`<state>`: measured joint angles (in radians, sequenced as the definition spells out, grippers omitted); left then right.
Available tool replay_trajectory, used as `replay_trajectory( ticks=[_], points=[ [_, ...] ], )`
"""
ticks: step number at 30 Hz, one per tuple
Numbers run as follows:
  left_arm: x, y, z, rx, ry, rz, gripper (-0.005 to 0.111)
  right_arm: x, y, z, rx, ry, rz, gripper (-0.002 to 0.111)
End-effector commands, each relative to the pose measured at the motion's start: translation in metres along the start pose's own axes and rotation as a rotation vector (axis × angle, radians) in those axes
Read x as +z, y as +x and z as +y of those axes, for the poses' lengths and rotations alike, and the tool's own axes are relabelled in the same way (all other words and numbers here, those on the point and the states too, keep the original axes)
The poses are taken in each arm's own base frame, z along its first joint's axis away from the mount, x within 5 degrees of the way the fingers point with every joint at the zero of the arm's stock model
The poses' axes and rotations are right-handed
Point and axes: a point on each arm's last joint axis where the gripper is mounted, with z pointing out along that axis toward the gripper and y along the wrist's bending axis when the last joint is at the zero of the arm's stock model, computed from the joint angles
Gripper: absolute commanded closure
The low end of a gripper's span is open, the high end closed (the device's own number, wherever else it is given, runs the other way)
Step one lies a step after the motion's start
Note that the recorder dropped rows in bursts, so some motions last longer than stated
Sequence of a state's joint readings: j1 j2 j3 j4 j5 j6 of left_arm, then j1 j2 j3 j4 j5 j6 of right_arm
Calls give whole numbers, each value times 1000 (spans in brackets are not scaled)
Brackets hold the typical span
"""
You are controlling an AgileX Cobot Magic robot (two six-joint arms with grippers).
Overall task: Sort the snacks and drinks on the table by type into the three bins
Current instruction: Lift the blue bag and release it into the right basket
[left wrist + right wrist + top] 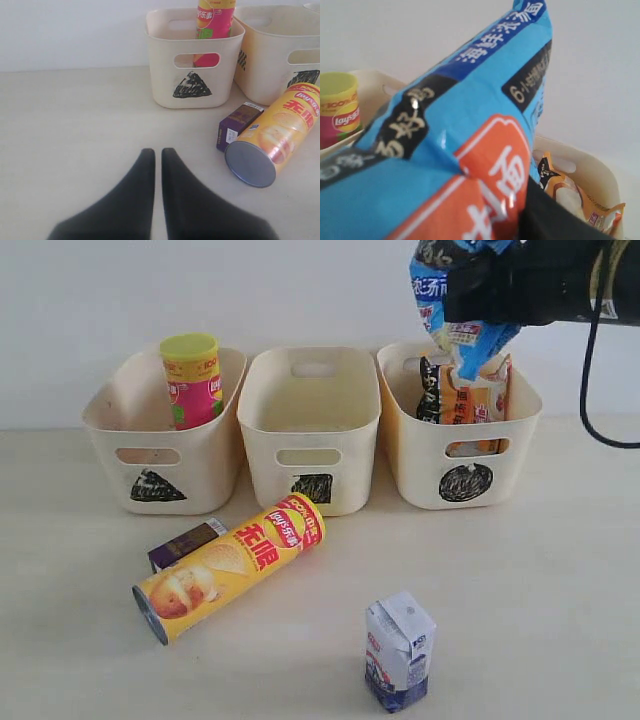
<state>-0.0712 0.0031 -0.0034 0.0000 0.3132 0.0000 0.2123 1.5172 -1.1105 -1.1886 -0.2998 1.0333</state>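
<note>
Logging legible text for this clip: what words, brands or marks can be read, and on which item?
"Lay's": logo on pink tube in left bin.
"Lay's": logo on yellow tube lying on the table, beside large red Chinese characters.
"6": on blue bag, amid Chinese print, partly blurred.
The bin labels: black scribbles, no words.
The white carton, purple box, orange bag: print too small to read.

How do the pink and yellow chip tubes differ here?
The pink tube stands upright inside the left bin; the yellow tube lies on its side on the table. The pink tube shows a yellow lid; the yellow tube shows its grey end. Both are tall chip cans.
</note>
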Motion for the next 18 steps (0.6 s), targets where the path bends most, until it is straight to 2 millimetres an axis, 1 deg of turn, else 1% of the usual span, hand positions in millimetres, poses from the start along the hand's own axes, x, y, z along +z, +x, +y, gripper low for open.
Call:
replay_trajectory(
  ticks=[1,7,10,15,18],
  points=[
    [0,0,0,-17,0,-5,103,25,3,-24,92,-36,-34,108],
    [0,0,0,-17,0,-5,103,65,13,-37,108,-66,-35,108],
    [0,0,0,-17,0,-5,103,84,20,-46,109,-38,-14,108],
    [0,0,0,-17,0,-5,103,109,39,-60,107,41,47,108],
    [0,0,0,-17,0,-5,103,118,50,-62,111,43,71,108]
  ],
)
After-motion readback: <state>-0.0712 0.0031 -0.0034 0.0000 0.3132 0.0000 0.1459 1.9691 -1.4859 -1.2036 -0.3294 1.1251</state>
